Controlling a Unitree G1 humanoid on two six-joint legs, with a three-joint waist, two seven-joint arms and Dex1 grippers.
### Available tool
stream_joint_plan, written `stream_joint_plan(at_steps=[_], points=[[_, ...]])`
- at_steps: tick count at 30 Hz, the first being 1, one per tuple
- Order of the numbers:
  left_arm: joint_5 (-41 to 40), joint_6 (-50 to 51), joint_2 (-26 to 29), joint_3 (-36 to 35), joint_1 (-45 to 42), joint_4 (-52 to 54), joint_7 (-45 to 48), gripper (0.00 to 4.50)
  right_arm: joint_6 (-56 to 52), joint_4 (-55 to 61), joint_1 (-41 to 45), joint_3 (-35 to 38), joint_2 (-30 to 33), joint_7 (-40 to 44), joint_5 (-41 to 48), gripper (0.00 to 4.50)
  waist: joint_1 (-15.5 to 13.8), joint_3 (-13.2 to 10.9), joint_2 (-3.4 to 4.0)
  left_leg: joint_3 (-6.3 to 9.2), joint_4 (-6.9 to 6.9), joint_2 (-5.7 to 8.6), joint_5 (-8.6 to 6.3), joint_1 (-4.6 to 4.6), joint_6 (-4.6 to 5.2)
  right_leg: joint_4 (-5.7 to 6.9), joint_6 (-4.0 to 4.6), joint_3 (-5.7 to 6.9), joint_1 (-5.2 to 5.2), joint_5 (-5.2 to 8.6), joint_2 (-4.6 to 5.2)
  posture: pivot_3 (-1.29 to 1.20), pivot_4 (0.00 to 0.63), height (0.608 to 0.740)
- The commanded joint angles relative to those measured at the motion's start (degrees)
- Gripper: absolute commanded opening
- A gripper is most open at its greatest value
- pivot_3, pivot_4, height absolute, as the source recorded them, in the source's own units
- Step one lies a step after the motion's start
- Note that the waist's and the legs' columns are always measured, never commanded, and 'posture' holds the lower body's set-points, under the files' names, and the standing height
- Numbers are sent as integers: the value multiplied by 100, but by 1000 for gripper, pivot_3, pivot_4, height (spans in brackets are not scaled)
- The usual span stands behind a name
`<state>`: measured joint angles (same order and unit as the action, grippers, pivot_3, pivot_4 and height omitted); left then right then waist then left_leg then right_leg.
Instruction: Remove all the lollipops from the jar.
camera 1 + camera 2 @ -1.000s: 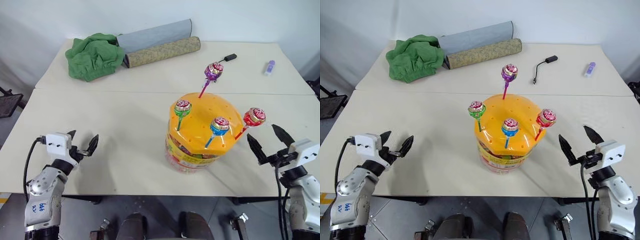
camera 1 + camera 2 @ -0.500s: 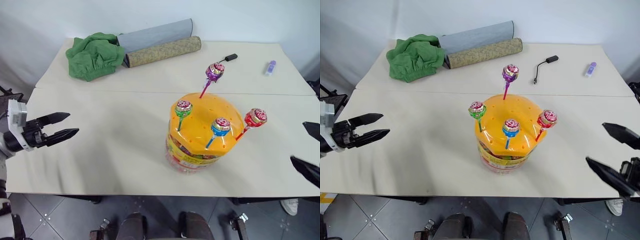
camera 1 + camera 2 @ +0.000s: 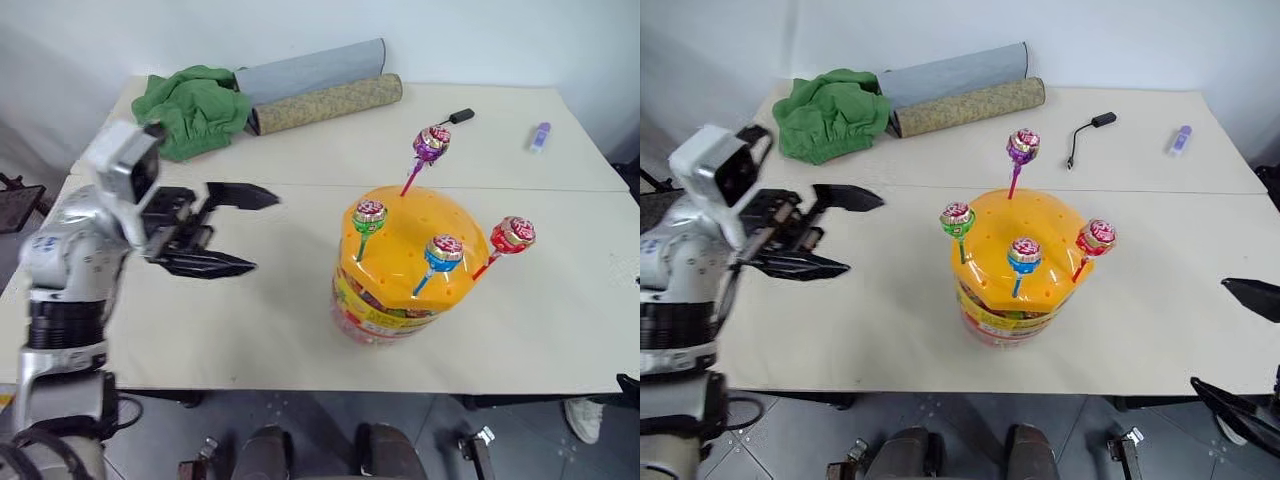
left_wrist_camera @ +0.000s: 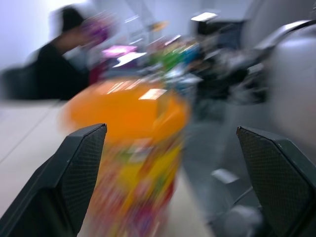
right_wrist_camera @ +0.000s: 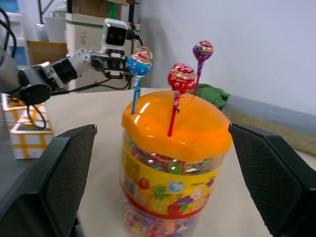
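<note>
Orange domed lid on the jar (image 3: 405, 262), which stands upright on the desk (image 3: 250, 310), well apart from the left gripper (image 3: 240, 229) and off past its fingertips. Four lollipops stuck in the lid's holes, candy heads up, sticks as the long axis. Purple lollipop (image 3: 430, 143): tallest, stick leaning up and away toward the far side of the lid. Green lollipop (image 3: 368, 214): nearest the left gripper, stick close to upright. Blue lollipop (image 3: 441, 249): on the lid's near slope, stick tilted outward. Red lollipop (image 3: 511, 234): on the side farthest from the left gripper, stick slanting out past the lid's edge.

Left gripper: fingers spread wide, empty, held above the desk and pointing across toward the jar. Right gripper (image 3: 1247, 345): cut off at the frame corner, two finger tips showing, wide apart, nothing between them; jar stands ahead of it in its wrist view.

Left wrist view smeared; jar is an orange-and-yellow blur, lollipops hard to make out there. Jar contents behind the label band unclear.
</note>
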<state>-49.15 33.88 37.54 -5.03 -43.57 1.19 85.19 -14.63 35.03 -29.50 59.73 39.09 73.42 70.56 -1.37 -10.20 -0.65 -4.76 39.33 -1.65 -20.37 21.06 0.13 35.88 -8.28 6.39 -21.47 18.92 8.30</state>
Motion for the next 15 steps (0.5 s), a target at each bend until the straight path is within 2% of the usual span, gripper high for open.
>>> stream_joint_plan(at_steps=[1,12,15], points=[[-28,90,-191,119,-250,240,-215,4474,173,165,14,-52,-190,-123,-152,4500,4,0,0,0,0,-1,0,0,0,1,0,0,0,0,-2,0,150,740],[516,332,-1268,1015,-792,576,-1484,4474,393,662,33,-490,-555,-645,-373,4500,-30,0,0,16,26,2,-2,17,3,0,-2,-1,4,-1,-3,0,150,740],[448,494,-1327,1077,-858,635,-1550,3867,451,770,-8,-542,-650,-751,-386,4500,-24,0,0,25,27,2,-2,15,3,0,-2,-6,4,-1,-3,0,150,740]])
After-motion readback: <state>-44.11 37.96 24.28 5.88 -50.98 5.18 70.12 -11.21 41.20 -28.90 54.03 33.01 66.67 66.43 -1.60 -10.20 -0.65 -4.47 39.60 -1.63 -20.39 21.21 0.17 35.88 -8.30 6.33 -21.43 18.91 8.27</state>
